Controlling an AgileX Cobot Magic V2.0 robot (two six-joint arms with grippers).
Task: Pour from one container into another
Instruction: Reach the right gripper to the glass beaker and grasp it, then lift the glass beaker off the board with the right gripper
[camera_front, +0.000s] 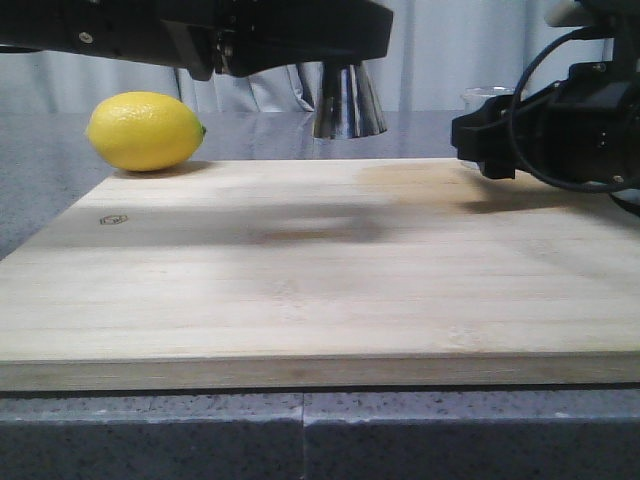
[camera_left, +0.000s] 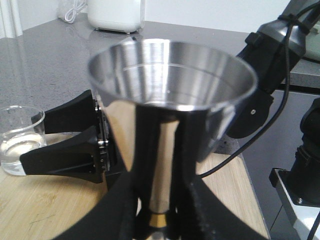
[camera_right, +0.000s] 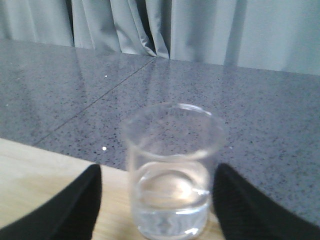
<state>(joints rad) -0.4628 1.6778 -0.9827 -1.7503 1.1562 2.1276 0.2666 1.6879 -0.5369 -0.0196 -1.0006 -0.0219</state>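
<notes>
My left gripper is shut on the narrow waist of the shiny steel jigger, just above its gold band. It holds the jigger upright, above the back of the wooden board, with its wide cup open upward. The clear glass beaker stands on the board's far right corner with clear liquid in its bottom. My right gripper is open, one black finger on each side of the beaker, not touching it. In the front view only the beaker's rim shows behind the right gripper.
A yellow lemon lies at the board's back left corner. Grey speckled counter surrounds the board, with a curtain behind. A white appliance stands on the counter to the right of the board.
</notes>
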